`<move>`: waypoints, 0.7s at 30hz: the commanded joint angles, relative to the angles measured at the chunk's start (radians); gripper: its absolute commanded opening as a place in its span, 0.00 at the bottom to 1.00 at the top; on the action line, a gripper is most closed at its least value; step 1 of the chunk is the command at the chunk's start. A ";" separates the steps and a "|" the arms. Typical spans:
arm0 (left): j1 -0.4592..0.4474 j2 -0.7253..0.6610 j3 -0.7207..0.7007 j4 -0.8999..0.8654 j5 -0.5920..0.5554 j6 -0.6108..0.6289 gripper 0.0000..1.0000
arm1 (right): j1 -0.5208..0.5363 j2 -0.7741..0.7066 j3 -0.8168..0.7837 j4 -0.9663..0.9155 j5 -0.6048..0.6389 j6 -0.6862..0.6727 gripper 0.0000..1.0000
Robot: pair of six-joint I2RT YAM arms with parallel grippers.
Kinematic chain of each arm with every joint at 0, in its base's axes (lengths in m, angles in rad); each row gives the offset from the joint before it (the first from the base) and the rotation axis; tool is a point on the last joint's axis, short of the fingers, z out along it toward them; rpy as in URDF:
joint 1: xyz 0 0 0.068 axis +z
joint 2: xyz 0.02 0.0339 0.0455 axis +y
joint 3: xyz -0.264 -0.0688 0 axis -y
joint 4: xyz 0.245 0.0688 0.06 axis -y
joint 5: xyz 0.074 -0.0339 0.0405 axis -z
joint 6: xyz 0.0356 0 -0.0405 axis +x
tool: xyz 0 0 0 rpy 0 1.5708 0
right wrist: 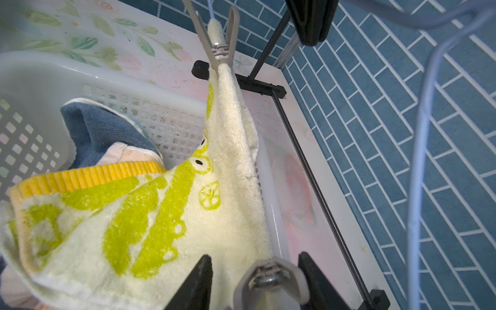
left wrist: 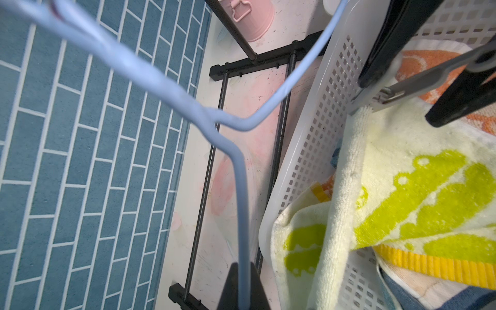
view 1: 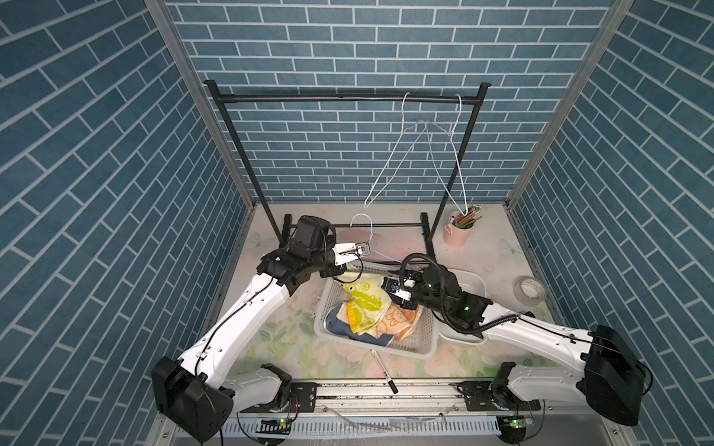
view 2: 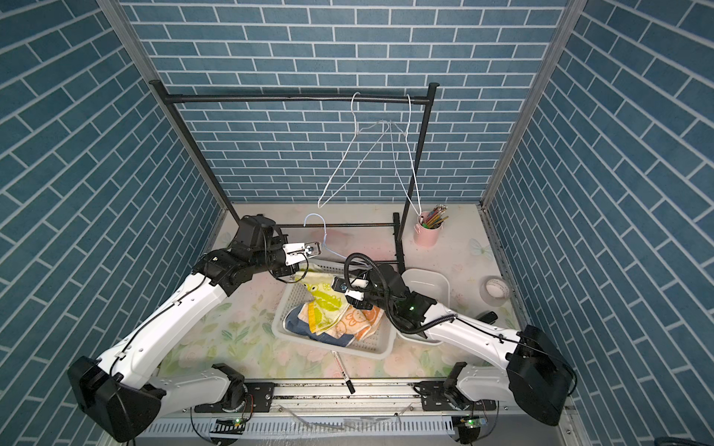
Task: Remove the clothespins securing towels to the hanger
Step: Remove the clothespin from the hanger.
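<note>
- The grey clothespin [right wrist: 271,279] sits right under the right wrist camera. It is clipped on the top edge of the yellow towel [right wrist: 236,166], between the fingers of the right gripper [right wrist: 255,256].
- That gripper is released: its jaws flank the pin with a gap showing on one side. Whether the other finger touches, I cannot tell.
- The left gripper [left wrist: 243,271] is clenched on the blue hanger [left wrist: 239,188], holding it above the basket [left wrist: 316,107].
- A second clothespin [right wrist: 220,40] bites the same edge farther along. The towel's lower part trails into the basket over the orange towel [view 1: 398,320] and blue towel [right wrist: 102,128].
- The step in hand looks like unclipping the near pin. The next move calls for squeezing its tail until the mouth opens, then drawing it off while the hanger is held steady.
</note>
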State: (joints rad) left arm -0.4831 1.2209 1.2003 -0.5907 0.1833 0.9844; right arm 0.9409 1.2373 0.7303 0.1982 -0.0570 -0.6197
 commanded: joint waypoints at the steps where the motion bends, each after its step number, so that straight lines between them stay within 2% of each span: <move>1: -0.005 -0.024 0.004 -0.007 0.008 0.001 0.00 | 0.002 0.006 0.028 -0.052 -0.003 -0.085 0.47; 12: -0.005 -0.019 0.006 -0.013 0.004 0.003 0.00 | 0.002 -0.001 0.047 -0.095 -0.007 -0.101 0.27; 19: -0.005 -0.020 0.003 -0.015 0.010 0.001 0.00 | 0.002 -0.009 0.060 -0.094 -0.010 -0.070 0.06; 21: -0.005 -0.020 0.001 -0.015 0.011 0.002 0.00 | 0.002 -0.018 0.061 -0.094 -0.008 -0.060 0.04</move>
State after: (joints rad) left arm -0.4847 1.2209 1.1999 -0.6132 0.1802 0.9913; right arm 0.9409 1.2369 0.7631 0.1184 -0.0570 -0.6956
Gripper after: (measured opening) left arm 0.071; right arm 0.174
